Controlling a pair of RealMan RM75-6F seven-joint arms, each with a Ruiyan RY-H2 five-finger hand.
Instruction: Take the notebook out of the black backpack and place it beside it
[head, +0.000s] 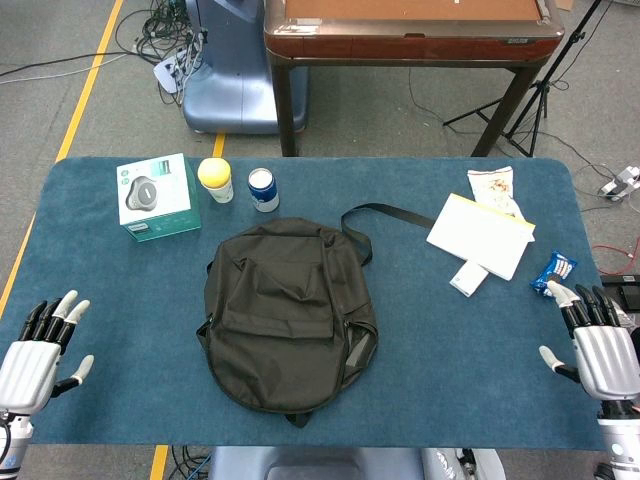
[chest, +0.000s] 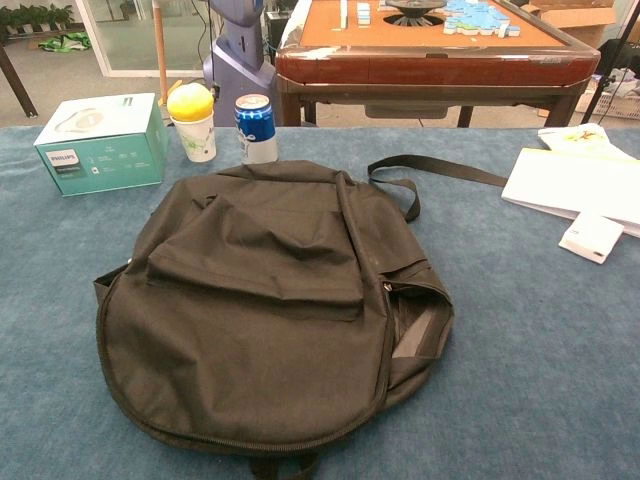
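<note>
The black backpack (head: 288, 315) lies flat in the middle of the blue table, its strap trailing to the upper right. In the chest view the backpack (chest: 270, 310) shows a gap in its right side, with grey lining visible there. A white, flat notebook-like pad (head: 482, 235) with a yellow edge lies on the table to the backpack's right, also seen in the chest view (chest: 575, 185). My left hand (head: 40, 350) hovers at the near left edge, fingers apart, holding nothing. My right hand (head: 598, 345) hovers at the near right edge, also spread and holding nothing. Both are well apart from the backpack.
A teal box (head: 158, 196), a cup with a round yellow object on top and a blue can (head: 263, 189) stand behind the backpack. A snack packet (head: 491, 186), a small white box (head: 468, 278) and a blue wrapper (head: 553, 271) lie at the right. A brown table (head: 410, 40) stands beyond.
</note>
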